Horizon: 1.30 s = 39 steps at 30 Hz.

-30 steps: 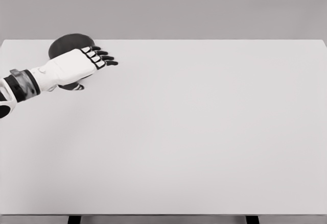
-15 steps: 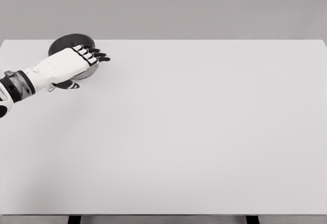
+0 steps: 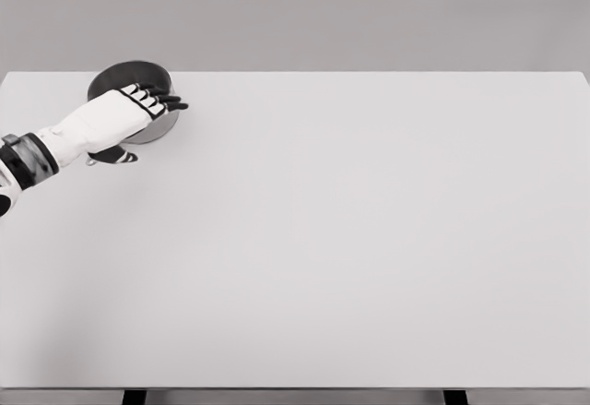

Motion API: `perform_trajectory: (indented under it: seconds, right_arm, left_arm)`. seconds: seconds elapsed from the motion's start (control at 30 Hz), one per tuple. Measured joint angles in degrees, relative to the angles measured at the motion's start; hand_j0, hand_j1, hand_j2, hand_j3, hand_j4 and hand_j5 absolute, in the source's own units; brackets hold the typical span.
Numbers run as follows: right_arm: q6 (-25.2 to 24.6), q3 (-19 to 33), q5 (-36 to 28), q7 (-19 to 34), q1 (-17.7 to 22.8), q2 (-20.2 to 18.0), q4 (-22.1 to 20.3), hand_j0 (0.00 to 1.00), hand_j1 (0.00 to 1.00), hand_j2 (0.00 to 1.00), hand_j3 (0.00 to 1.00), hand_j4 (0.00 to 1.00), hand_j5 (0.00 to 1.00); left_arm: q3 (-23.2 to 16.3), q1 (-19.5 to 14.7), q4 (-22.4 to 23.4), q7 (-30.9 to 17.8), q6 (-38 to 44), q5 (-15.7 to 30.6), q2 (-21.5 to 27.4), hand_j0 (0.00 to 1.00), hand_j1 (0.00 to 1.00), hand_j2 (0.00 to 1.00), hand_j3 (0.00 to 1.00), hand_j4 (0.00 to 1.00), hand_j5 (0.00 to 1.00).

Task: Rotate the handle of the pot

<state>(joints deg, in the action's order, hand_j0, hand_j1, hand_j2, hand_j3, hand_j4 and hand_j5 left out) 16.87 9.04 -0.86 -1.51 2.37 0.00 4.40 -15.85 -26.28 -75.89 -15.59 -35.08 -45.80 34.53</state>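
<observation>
Pot [image 3: 118,77], dark, round, smooth-walled, sits far-left on your matte white table [image 3: 369,239]; left hand [image 3: 120,114] covers it, fingers extended, grasping nothing visible; handle direction unclear.

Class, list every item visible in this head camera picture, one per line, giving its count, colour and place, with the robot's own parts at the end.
pot: one, dark grey, far left corner of the table, partly covered by the hand.
table: one, white top, fills most of the view; dark legs show at the bottom edge.
backdrop: one, plain grey, behind the table.
left hand: one, white with dark fingertips, reaching in from the left edge, lying over the pot's near side; its fingers extended, no grasp visible.
right hand: not in view.
</observation>
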Motion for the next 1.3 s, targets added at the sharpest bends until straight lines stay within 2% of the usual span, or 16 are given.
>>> perform_trajectory:
  seconds: [0.43,0.87,1.3]
  right_arm:
    - [0.0,0.0,0.0,0.0,0.0,0.0,0.0,1.00,1.00,1.00,1.00,1.00,1.00]
    - [0.0,0.0,0.0,0.0,0.0,0.0,0.0,1.00,1.00,1.00,1.00,1.00,1.00]
    - [0.0,0.0,0.0,0.0,0.0,0.0,0.0,1.00,1.00,1.00,1.00,1.00,1.00]
  left_arm:
    - [1.5,-0.3,0.5,0.0,0.0,-0.1,1.0,1.00,1.00,1.00,1.00,1.00,1.00]
    - [2.1,-0.4,3.3,0.1,0.0,0.0,2.8,1.00,1.00,1.00,1.00,1.00,1.00]
    - [4.5,-0.6,6.9,0.1,0.0,0.0,5.4,1.00,1.00,1.00,1.00,1.00,1.00]
